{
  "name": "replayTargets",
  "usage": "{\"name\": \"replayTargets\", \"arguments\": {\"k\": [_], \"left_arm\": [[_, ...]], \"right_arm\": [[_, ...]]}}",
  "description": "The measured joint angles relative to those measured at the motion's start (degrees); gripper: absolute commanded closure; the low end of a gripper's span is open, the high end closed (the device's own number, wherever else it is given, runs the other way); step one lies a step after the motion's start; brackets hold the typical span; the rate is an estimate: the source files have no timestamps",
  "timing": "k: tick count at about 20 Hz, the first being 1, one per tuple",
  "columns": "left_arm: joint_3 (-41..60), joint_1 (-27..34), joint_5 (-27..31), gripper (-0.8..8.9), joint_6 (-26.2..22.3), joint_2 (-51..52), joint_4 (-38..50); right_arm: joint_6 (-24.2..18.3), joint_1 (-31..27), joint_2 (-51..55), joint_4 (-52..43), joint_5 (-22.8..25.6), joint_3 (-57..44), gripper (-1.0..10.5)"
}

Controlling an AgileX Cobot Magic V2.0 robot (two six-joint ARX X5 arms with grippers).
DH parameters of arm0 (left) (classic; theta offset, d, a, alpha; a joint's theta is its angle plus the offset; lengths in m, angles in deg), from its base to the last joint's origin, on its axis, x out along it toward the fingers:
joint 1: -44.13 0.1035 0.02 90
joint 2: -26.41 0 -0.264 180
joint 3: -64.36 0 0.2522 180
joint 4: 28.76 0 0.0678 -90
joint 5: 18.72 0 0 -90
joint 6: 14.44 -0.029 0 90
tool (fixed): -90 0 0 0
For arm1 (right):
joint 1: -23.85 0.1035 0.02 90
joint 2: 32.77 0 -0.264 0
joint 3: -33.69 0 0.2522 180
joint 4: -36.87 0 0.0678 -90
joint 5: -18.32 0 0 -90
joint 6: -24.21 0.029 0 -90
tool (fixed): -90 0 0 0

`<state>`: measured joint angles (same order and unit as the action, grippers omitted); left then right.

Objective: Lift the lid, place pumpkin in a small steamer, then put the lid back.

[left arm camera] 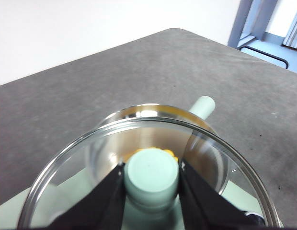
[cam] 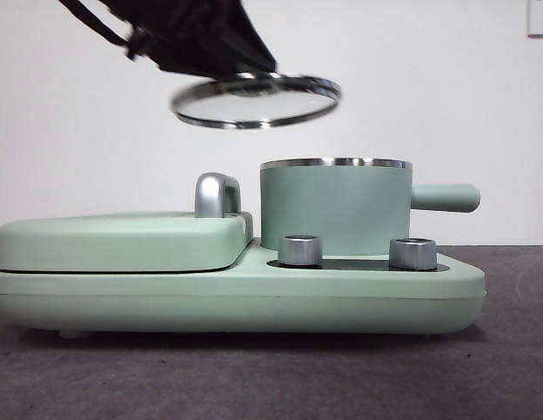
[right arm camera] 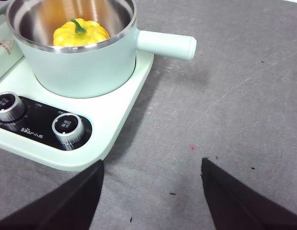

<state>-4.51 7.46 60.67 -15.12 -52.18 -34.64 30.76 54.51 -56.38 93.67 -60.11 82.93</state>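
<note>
- Two steel dials point(cam: 299, 249) are sitting nearest.
- Left tool point(left arm camera: 151, 184) is pinching the lid point(cam: 257, 99) by its knob, tilted; level and centre it over the small steamer point(cam: 334, 208).
- Pumpkin point(right arm camera: 80, 32) is resting inside; right tool point(right arm camera: 151, 191) is waiting spread.

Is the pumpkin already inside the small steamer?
Yes, the right wrist view shows the pumpkin sitting inside the small steamer, whose top is open.

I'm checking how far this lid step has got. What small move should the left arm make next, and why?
Probably carry the lid sideways until it is centred over the small steamer, then lower it. The left gripper grips the knob, the lid hangs tilted, above and off to one side of the rim, and the pumpkin already sits inside. The right gripper waits open over the table.
</note>
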Motion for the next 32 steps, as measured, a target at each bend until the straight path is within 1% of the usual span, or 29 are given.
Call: {"name": "replayTargets", "arguments": {"k": [3,7,13,17,19,32], "left_arm": [[-2.62,-1.01,0.02,8.03,-1.46,-5.05,2.97],[-8.63,-1.42,0.04,8.03,-4.48,-10.75,3.69],[-14.56,-1.49,0.00,8.03,-5.92,-17.51,4.07],[-14.82,-1.64,-0.24,8.03,-6.69,-18.93,5.29],[-14.82,-1.81,-1.60,8.03,-6.99,-19.61,5.31],[-14.91,-2.23,-2.03,8.03,-7.26,-21.79,5.64]], "right_arm": [[0.13,0.00,0.02,0.00,0.00,0.00,6.3],[0.37,0.00,0.00,0.00,0.00,0.00,6.3],[0.37,0.00,0.00,0.00,0.00,0.00,6.3],[0.37,0.00,0.00,0.00,0.00,0.00,6.3],[0.37,0.00,0.00,0.00,0.00,0.00,6.3],[0.37,0.00,0.00,0.00,0.02,0.00,6.3]]}}
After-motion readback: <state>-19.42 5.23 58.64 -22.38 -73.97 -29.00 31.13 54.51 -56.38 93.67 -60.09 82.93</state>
